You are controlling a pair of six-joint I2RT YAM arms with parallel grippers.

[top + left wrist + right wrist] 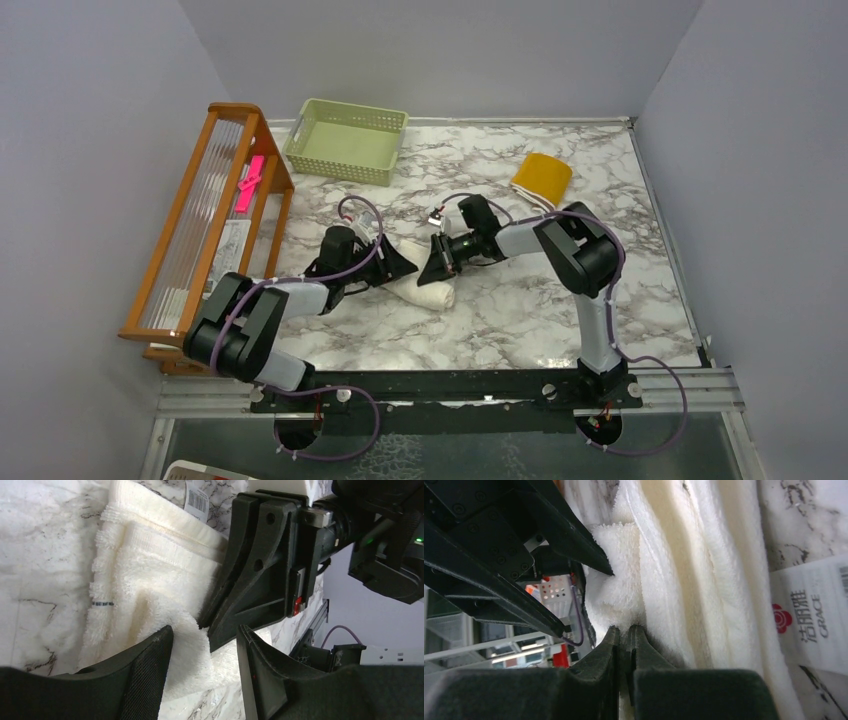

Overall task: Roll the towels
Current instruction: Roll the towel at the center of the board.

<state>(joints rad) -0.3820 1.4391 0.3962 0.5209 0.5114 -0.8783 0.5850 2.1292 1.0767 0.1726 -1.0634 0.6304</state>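
Left pincer (204,635) gapes wide astride a raised fold of the cream towel (425,292), bunched at the middle of the tabletop (520,300). Right pincer (625,630), reaching in from 3 o'clock, is squeezed nearly closed on that fold. Mustard towel (541,176) sits folded toward 1 o'clock.

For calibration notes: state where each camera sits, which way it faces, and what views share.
Top external: above and behind the robot, looking down at the table; left arm, right arm, left claw and right claw meeting at the cream towel.
Left wrist: on the left arm, facing the towel past its open fingers.
Right wrist: on the right arm, facing the towel past its shut fingers.
Shared: each wrist view shows the other claw.
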